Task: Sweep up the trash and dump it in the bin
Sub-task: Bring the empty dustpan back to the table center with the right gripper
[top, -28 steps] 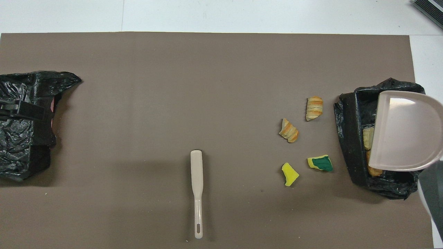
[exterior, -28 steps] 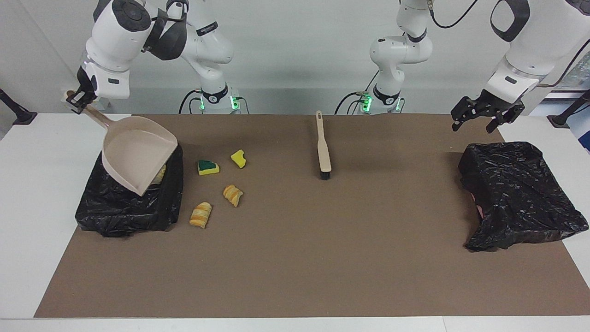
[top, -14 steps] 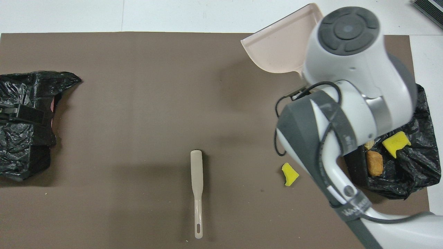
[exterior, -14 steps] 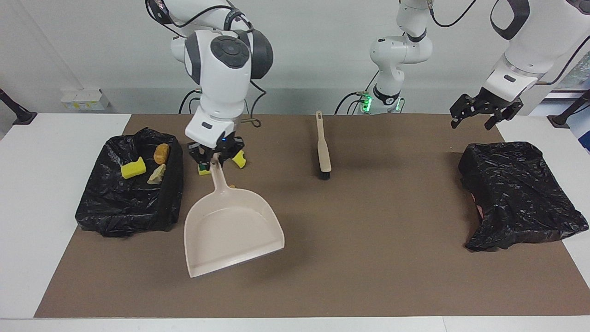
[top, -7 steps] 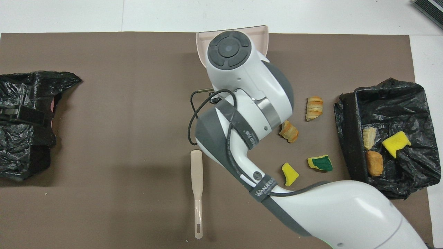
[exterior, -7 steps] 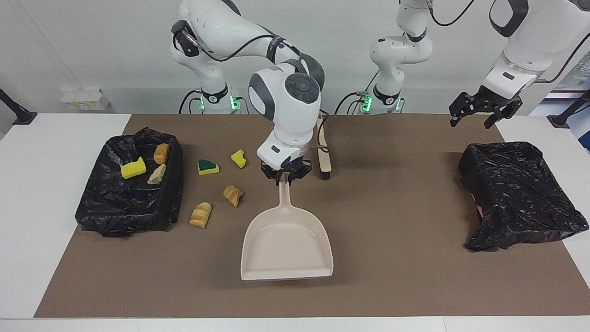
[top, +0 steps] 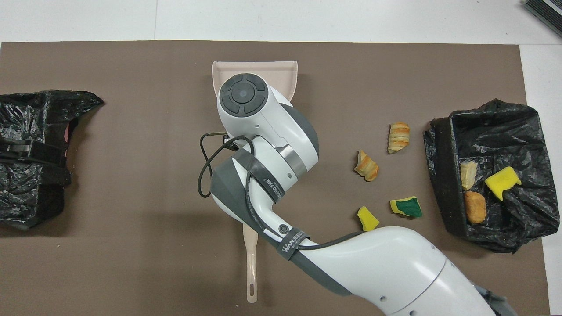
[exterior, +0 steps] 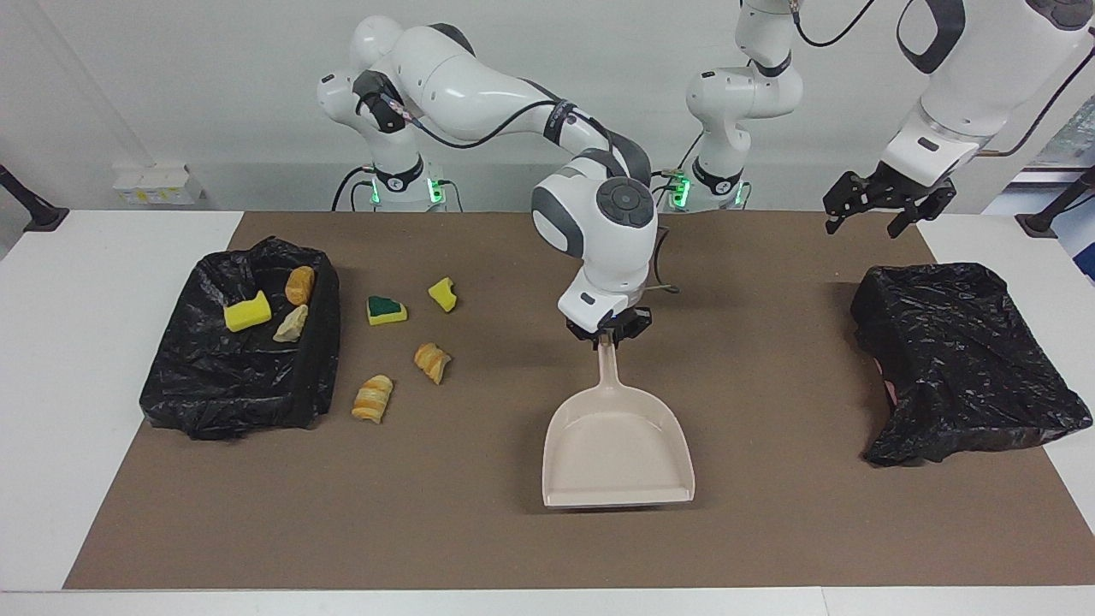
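The right gripper [exterior: 609, 335] clamps the beige dustpan [exterior: 618, 453] by its handle, plain in the facing view. Overhead, the arm hides that grip. The left gripper [exterior: 873, 205] hangs wide open above the table [exterior: 770, 530].

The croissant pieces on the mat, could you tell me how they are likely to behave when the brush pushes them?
The croissant pieces look rounded and ridged, so they will probably tumble or roll rather than slide straight. They are small beside the dustpan, so likely light and easily flicked. The mat looks flat and smooth, so little would stop them.
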Available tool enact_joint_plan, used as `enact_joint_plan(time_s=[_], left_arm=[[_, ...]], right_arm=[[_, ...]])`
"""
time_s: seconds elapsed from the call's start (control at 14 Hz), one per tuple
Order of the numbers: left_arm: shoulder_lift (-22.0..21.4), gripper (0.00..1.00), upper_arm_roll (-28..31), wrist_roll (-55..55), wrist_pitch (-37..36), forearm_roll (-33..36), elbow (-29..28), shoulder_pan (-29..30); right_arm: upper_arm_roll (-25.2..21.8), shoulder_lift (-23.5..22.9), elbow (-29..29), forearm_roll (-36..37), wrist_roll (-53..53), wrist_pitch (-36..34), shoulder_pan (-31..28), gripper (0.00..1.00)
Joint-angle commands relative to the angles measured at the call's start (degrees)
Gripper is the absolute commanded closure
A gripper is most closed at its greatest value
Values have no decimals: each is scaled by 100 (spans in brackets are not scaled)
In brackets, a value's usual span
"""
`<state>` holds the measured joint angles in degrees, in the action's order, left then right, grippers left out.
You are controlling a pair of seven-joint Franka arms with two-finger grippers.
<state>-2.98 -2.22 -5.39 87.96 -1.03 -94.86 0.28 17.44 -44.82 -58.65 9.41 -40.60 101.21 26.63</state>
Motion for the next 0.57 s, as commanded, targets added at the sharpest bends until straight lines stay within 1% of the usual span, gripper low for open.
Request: enact_joint_plan(time_s=[0.0,0.29,0.43,0.5], left_arm=[[-246,0,46,-6,186,77,-418,-150],[-273,0,46,37,353,68,-551,-229],[-256,0,46,81,520,68,-559,-317],[-221,0,46,90,573,68,-559,-326]], right_arm=[[-100,-220,170,-106,-71,101,141,100],[-92,-212,64,-123,-71,-4,159,99],[-92,-177,-15,-132,-71,-40,141,78],[-92,-168,-15,-115,-71,-49,115,66]])
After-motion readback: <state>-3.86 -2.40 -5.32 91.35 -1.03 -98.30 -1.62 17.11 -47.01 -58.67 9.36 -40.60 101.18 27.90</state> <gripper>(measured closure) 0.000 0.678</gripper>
